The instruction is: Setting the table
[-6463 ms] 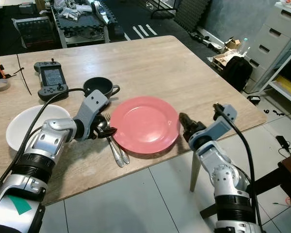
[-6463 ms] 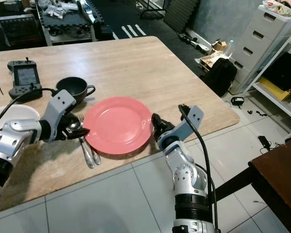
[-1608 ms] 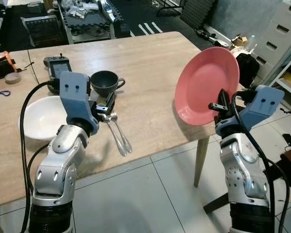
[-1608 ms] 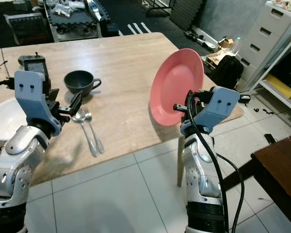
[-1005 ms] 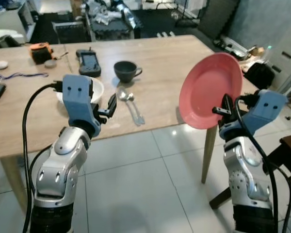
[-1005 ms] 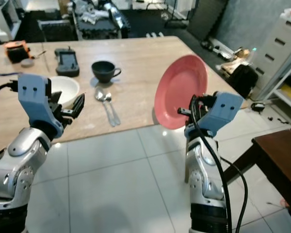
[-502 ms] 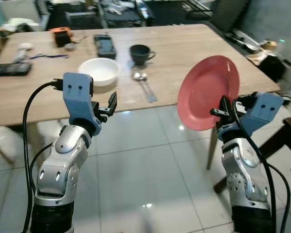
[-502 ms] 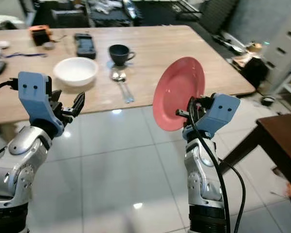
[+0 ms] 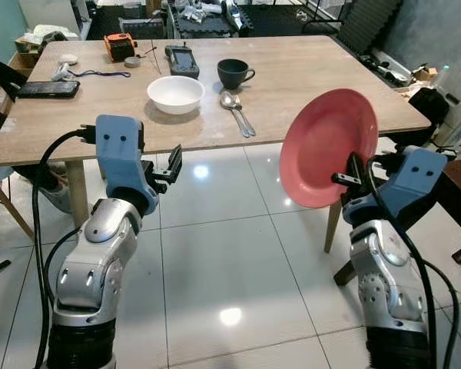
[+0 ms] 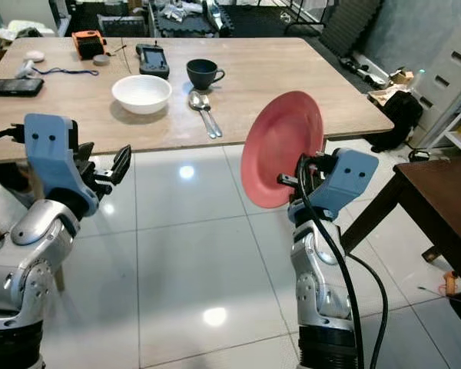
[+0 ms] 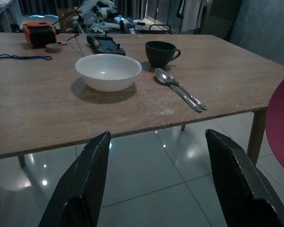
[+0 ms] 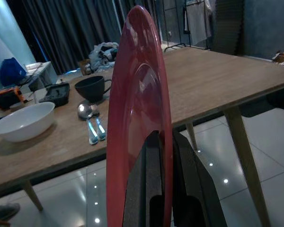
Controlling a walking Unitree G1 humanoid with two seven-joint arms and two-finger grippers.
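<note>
From the head camera, the right gripper (image 9: 352, 171) held a red plate (image 9: 323, 146) upright on edge over the tiled floor, in front of the table's right end, jaws clamped on its rim. The left gripper (image 9: 171, 165) hung empty, jaws spread. On the table sat a white bowl (image 9: 175, 93), black cup (image 9: 233, 73), spoon and fork (image 9: 237, 112).

The left wrist camera faced that bowl (image 11: 107, 71).

The right wrist camera showed fingers (image 12: 146, 184) pinching the plate's rim.

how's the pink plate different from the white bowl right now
The round pink plate stands on edge in the air, pinched by the right gripper away from the wooden table; the round white bowl sits upright on that table, untouched. The plate is shallow and flat; the bowl is deeper. The plate looks wider than the bowl. Both are round, plain and empty.
</note>
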